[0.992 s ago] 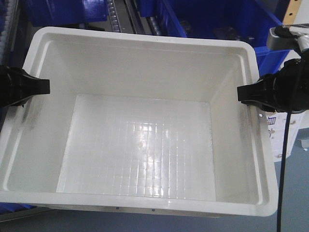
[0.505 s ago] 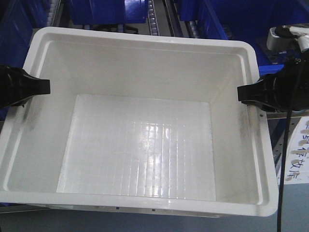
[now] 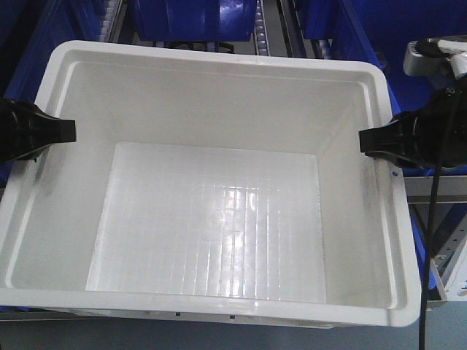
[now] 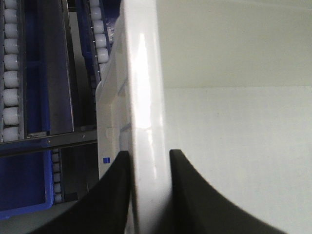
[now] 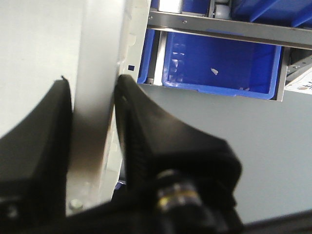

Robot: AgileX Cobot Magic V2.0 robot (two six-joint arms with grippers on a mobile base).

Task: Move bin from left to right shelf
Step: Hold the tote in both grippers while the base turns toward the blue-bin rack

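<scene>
The bin (image 3: 211,219) hangs between my two arms in front of a rack, mouth up and empty, its grid floor showing. My left tool (image 4: 148,161) is pinching the thick rim of the left end wall, one finger inside and one outside. My right tool (image 5: 92,92) is pinching the opposite rim the same way. I hold it by the two ends because a tote this wide gives a single arm nothing to close on, and matched grips at the same height should hold it level. Its long axis runs from one tool to the other, across my front. One long wall faces me and the other faces the rack, where dark blue totes (image 3: 190,18) sit just beyond the far rim. Roller lanes (image 4: 10,73) run past the left end and a grey frame (image 3: 430,188) shows at the right. I cannot tell whether this is the right shelf.
</scene>
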